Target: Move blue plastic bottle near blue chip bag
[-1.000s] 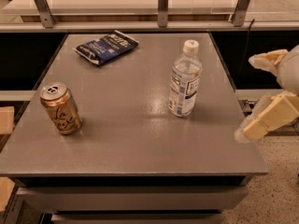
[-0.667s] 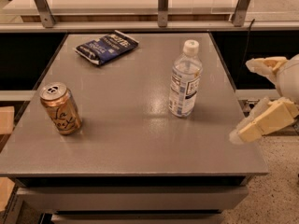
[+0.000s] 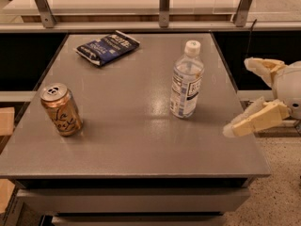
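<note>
Gripper (image 3: 237, 97), jaws apart, has edged closer to the blue plastic bottle (image 3: 186, 81); bottle unmoved.

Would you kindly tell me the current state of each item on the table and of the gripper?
blue plastic bottle: upright, capped, on the table, not held.
blue chip bag: lying flat, far left corner.
soda can: upright, near the left edge.
gripper: open, empty, beside the right edge.

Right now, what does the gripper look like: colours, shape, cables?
The gripper, at the right edge beside the table, has two cream, blocky, tapered fingers on a rounded white wrist. No cables or markings show.
</note>
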`<state>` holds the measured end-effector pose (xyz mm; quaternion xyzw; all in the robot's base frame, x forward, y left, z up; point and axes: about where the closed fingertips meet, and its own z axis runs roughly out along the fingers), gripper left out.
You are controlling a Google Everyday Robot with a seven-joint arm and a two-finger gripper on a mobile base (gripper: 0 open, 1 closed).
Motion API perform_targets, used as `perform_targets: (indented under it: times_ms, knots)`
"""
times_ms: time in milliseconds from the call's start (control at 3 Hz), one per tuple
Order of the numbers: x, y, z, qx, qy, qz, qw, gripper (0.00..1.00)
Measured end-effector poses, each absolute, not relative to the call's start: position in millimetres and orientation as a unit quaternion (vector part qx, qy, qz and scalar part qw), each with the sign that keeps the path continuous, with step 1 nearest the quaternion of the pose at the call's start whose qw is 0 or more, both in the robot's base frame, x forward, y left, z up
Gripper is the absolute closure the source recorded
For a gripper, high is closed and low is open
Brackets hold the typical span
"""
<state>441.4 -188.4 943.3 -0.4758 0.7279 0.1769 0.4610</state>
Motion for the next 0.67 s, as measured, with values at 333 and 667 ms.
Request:
perform_targets:
  times_ms: [333, 667]
  knots:
    - [450.4, -186.9, 937.6, -0.467, 0.719, 0.189, 0.479, 0.00]
    - [457.7, -178.7, 931.7, -0.467, 0.709, 0.208, 0.486, 0.00]
